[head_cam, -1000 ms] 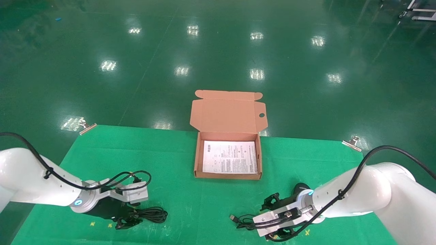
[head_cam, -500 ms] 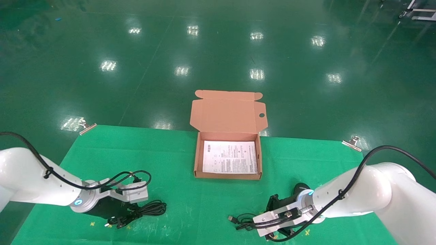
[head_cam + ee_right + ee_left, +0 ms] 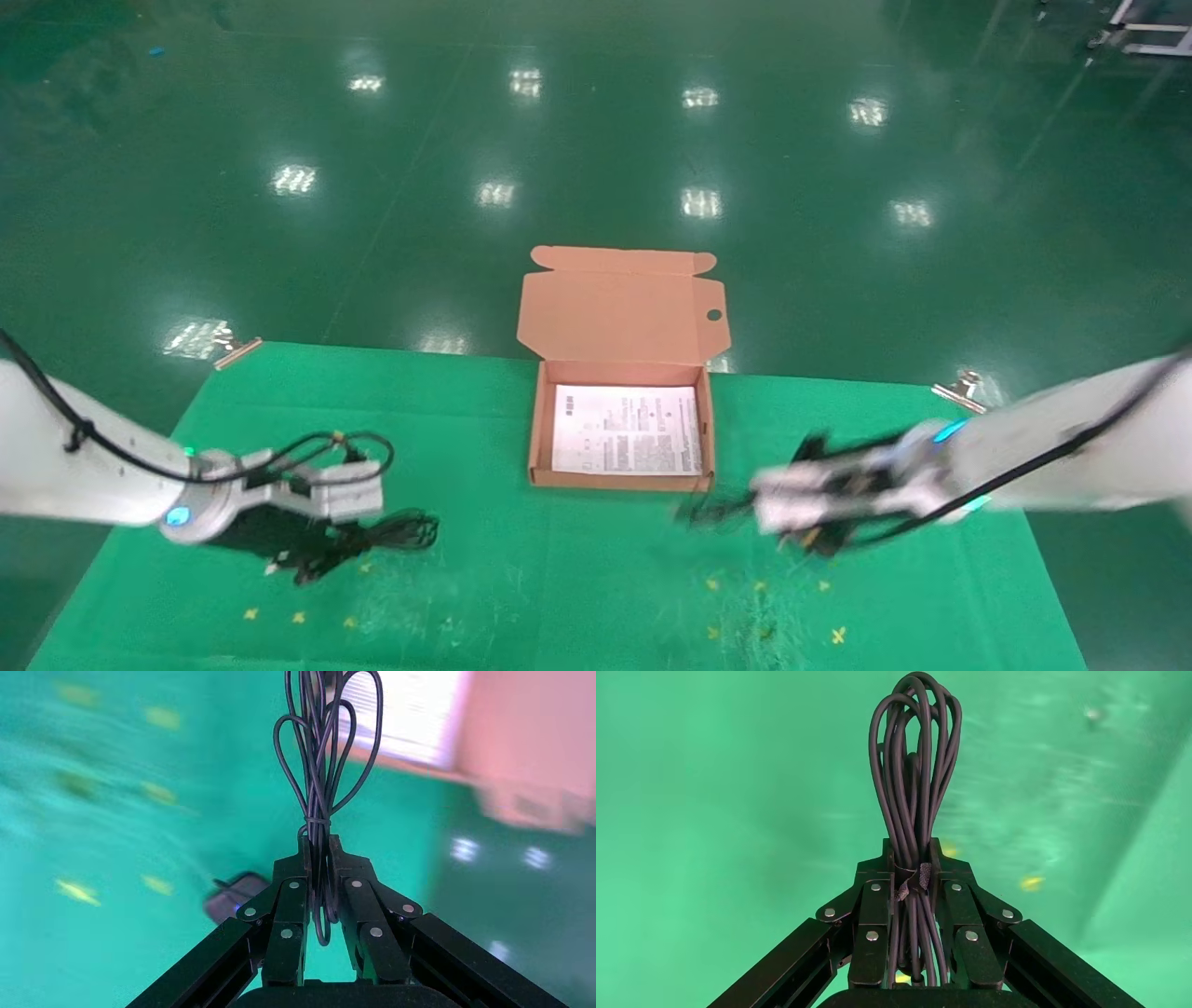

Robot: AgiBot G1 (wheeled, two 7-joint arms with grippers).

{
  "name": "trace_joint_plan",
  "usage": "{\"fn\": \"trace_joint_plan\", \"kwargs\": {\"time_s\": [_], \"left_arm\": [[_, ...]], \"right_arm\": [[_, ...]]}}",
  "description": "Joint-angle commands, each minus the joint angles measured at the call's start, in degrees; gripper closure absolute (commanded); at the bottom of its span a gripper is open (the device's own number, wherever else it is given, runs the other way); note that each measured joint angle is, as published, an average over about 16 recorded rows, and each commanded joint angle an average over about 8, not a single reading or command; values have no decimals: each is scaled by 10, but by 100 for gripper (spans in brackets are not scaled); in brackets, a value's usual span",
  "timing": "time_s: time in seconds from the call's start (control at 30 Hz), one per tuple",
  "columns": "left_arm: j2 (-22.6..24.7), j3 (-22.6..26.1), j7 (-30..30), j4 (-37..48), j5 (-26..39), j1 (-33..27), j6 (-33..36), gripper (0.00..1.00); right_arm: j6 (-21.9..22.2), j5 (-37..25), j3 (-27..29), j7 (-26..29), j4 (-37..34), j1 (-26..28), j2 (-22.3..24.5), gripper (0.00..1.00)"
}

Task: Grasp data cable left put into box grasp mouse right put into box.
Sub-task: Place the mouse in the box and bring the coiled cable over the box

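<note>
We see the small black oval mouse (image 3: 235, 901) only as a blur. The white right arm's black gripper (image 3: 819, 499) smears across the green cloth, its held cord indistinct.

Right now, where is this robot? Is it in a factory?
Probably a factory hall or robot test lab. The shiny green floor mirrors rows of ceiling lights, and the table's green cloth is clipped down, with small yellow crosses marked on it.

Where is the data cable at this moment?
In the head view the data cable is at the table's left side, clamped in the left gripper, well left of the open box.
</note>
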Motion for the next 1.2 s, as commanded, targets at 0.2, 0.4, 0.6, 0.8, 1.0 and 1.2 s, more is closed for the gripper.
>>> {"fn": "trace_joint_plan", "kwargs": {"time_s": [0.2, 0.4, 0.6, 0.8, 1.0, 1.2], "left_arm": [[-43, -9, -43, -141, 30, -32, -7, 100], [-49, -20, -86, -227, 67, -50, -38, 100], [-27, -25, -102, -248, 100, -68, -71, 100], [0, -27, -106, -225, 125, -86, -97, 100], [23, -29, -107, -192, 139, -104, -115, 100], [34, -31, -105, -175, 145, -116, -123, 100]], "right_arm": [[15, -16, 39, 61, 62, 65, 47, 100], [54, -14, 62, 68, 57, 117, 15, 100], [104, 0, 72, 40, -1, 163, -57, 100], [143, 22, 77, -3, -86, 200, -131, 100], [158, 55, 82, -46, -159, 224, -184, 100], [159, 76, 80, -76, -188, 236, -201, 100]]}}
